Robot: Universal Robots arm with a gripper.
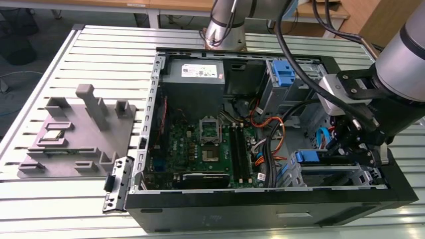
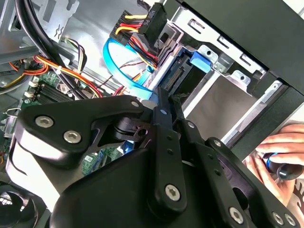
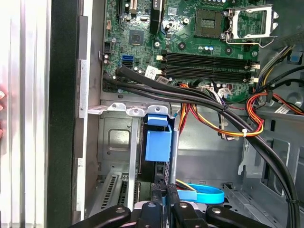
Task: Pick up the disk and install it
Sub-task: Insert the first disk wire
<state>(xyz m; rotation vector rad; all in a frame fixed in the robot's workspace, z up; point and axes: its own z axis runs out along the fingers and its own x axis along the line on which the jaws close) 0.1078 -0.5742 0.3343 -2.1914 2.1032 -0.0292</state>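
**Disk in the bay, seating in hand**

Found the disk (image 3: 157, 145) standing on edge in the drive bay (image 3: 114, 142) of the open computer case (image 1: 199, 214), toward the exterior view's right, blue rail showing and connector end facing the interior. Met the end effector (image 3: 165, 190) right at that end, fingers (image 2: 166, 137) set close together with the tips at the disk's rear edge. Could not tell a pinch on some thin lip from a plain press. Noted a blue flat cable (image 3: 204, 194) looping just beside the tips, and black cables (image 3: 190, 92) crossing between the bay and the motherboard (image 3: 190, 28). Glimpsed a person's hand (image 2: 278, 147) beyond the case wall (outside the case, apart from the bay). Saw the case lying on the slatted counter (image 1: 99, 50).

Judged the pick-up done and the install under way, with the disk in its slot. Could not make out how deep. Reckoned that any further seating would call for a straight push along the bay's guides, without twist, keeping the tips clear of the blue flat cable and the wiring unsnagged.
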